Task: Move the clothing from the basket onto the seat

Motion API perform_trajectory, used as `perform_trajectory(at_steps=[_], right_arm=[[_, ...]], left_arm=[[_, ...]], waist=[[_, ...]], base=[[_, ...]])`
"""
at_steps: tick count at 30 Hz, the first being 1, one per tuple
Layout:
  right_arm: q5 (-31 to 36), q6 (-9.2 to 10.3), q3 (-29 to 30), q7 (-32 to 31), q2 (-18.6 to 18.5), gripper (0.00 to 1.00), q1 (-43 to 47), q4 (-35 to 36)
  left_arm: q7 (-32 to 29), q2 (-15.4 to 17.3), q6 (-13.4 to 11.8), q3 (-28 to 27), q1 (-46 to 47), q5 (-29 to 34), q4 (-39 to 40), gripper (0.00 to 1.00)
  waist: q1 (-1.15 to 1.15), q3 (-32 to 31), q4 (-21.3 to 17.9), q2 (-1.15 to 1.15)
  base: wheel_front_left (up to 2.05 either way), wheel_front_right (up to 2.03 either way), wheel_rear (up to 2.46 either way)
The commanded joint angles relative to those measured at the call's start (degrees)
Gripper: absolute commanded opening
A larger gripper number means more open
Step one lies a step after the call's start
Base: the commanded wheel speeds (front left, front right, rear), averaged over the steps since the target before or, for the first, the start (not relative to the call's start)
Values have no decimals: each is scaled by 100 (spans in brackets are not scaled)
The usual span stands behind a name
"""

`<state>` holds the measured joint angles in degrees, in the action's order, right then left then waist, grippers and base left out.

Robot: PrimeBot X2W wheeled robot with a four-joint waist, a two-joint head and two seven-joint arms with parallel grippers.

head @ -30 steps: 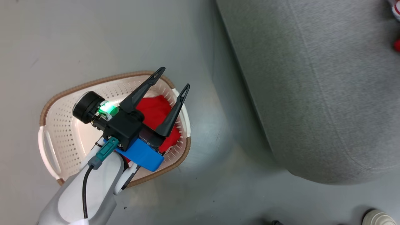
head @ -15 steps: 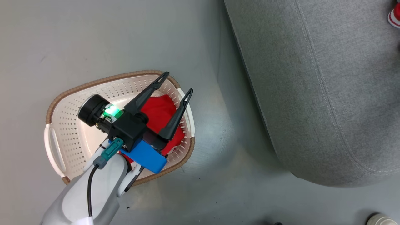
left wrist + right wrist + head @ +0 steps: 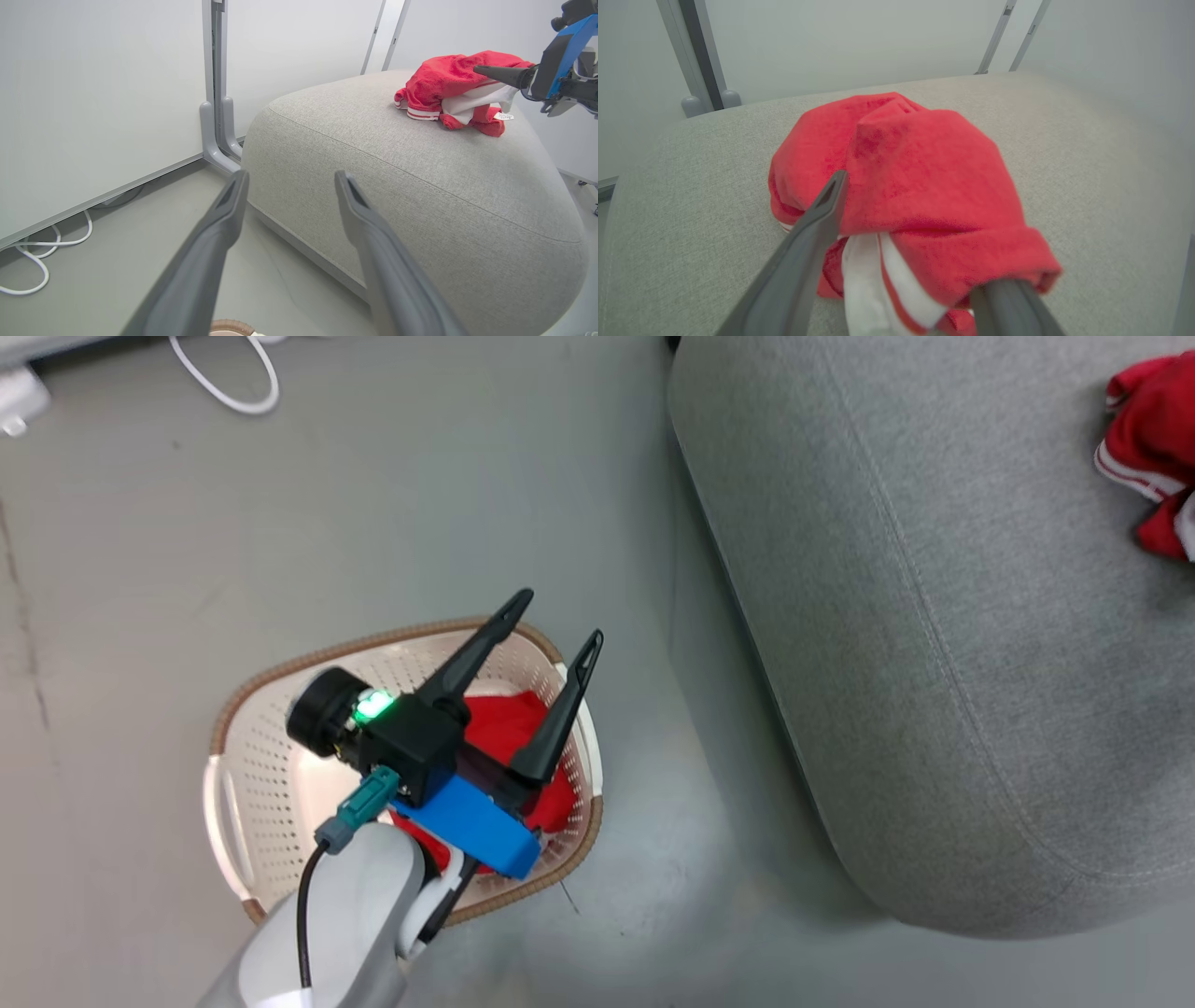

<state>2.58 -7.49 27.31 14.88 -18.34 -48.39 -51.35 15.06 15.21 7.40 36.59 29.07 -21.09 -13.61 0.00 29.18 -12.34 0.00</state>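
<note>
Left gripper (image 3: 558, 619): held above the laundry basket (image 3: 271, 775), jaws spread wide, nothing between them. Beneath it, one red garment (image 3: 499, 728) is seen lying crumpled in the basket, at the end nearest the sofa. The basket stands on the grey floor (image 3: 373, 504), near the grey sofa (image 3: 934, 616) but not touching it.

On the sofa's top, a second red garment (image 3: 915, 177) with white striped trim is found bunched and resting on the upholstery. Right gripper (image 3: 917, 231): jaws set apart around that garment, with no grip made. A fold of cloth is draped over one fingertip.

Judgement: one garment is taken as delivered and the task as about half done. For the next move, the right gripper should be lifted clear without snagging the draped fold. The left gripper should then be kept clear of the basket and the garment there left in place.
</note>
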Motion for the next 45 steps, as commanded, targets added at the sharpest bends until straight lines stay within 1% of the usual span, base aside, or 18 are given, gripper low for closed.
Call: perform_trajectory(at_steps=[1, 7, 12, 17, 20, 23, 29, 32, 37, 45], right_arm=[[60, -1, -46, 26, -13, 100, 239, 17], [32, -1, -221, 15, 185, 100, 989, 232], [148, -1, -463, -8, 416, 100, 1757, 699], [312, -1, -698, -65, 892, 100, 2646, 1692], [252, -1, -879, -199, 1165, 100, 3129, 2338], [135, -1, -1107, -369, 1343, 100, 3549, 2930], [-37, -1, -1534, -568, 1511, 100, 4298, 3847], [-156, -1, -1794, -645, 1539, 100, 4589, 4094], [-371, -1, -2120, -710, 1545, 100, 4851, 4210], [-496, -1, -2316, -686, 1547, 100, 4921, 4306]], left_arm=[[18, -74, 11, -39, -146, -56, -54, 100], [18, -317, 11, -277, -645, -153, -164, 100], [17, -437, 11, -542, -1125, -181, -216, 100], [17, -552, 11, -887, -1599, -156, -235, 100], [17, -575, 11, -1108, -1845, -109, -243, 100], [17, -598, 11, -1321, -2028, -71, -244, 100], [17, -635, 11, -1671, -2282, 13, -249, 100], [17, -661, 11, -1862, -2381, 43, -268, 100], [17, -651, 11, -2123, -2528, 96, -341, 100], [17, -694, 11, -2640, -2689, 193, -455, 100]], waist=[[0, -440, 136, 0], [0, -1207, 275, 0], [0, -1769, 394, 0], [0, -2186, 561, 0], [0, -2351, 646, 0], [0, -2470, 745, 0], [0, -2662, 1010, 0], [0, -2749, 1145, 0], [0, -2872, 1297, 0], [0, -2948, 1447, 0]], base=[[0, 0, 0], [0, 0, 0], [0, 0, 0], [0, 0, 0], [0, 0, 0], [0, 0, 0], [0, 0, 0], [0, 0, 0], [0, 0, 0], [0, 0, 0]])
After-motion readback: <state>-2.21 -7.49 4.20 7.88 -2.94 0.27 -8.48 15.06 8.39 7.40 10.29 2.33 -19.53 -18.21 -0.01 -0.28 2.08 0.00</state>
